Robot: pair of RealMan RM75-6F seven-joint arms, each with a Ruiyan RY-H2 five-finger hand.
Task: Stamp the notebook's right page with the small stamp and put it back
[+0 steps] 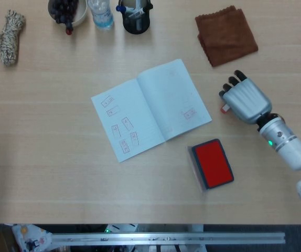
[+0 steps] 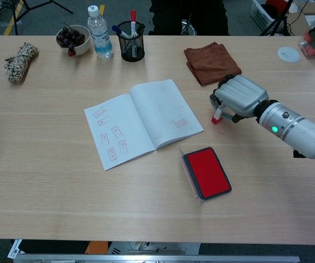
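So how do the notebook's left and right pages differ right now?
The left page carries several red stamp marks scattered down it; the right page shows one clear mark near its lower right corner, with the rest nearly blank. The right page lies nearer the right hand holding the small stamp. Both lie flat and open on the table.

The head view hangs straight above the table (image 1: 45,178) looking down, while the chest view sits lower at its near edge, tilted toward twelve o'clock, both taking in the open notebook (image 1: 150,107), red ink pad (image 2: 207,172) and brown cloth (image 2: 209,62).
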